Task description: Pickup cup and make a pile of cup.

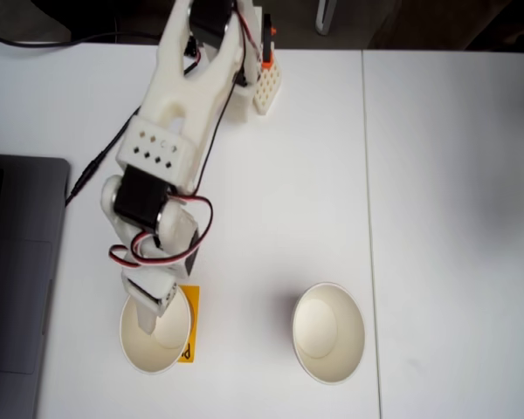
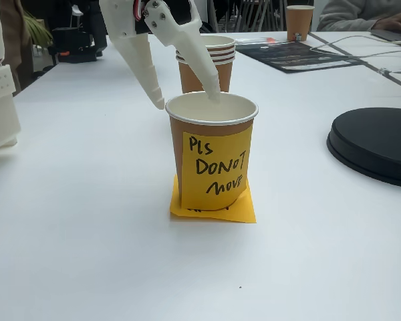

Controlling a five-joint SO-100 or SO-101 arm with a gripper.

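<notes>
White plastic arm with black motors reaches down over the white table point(image 1: 271, 175) in a fixed view. Its two-finger gripper point(image 1: 148, 319) point(image 2: 187, 99) straddles the rim of the orange-brown paper cup with cream inside point(image 1: 157, 340) point(image 2: 212, 157): one finger point(image 2: 204, 63) dips inside the cup's mouth, the other finger point(image 2: 144, 70) hangs just outside the wall at left. The jaws stand well apart, holding nothing clear of the table.

That cup stands upright on an orange sticky note point(image 2: 214, 207) at the near left, with a yellow note reading "Pls DO NOT move" point(image 2: 215, 167) stuck to its wall.

A second orange-brown paper cup stack point(image 1: 329, 332) point(image 2: 210, 67) stands upright, well apart, to the right in the view from above. It shows several nested rims in the low fixed view.

A grey laptop point(image 1: 17, 288) lies at the left edge. A black round disc point(image 2: 374, 144) rests at right.
</notes>
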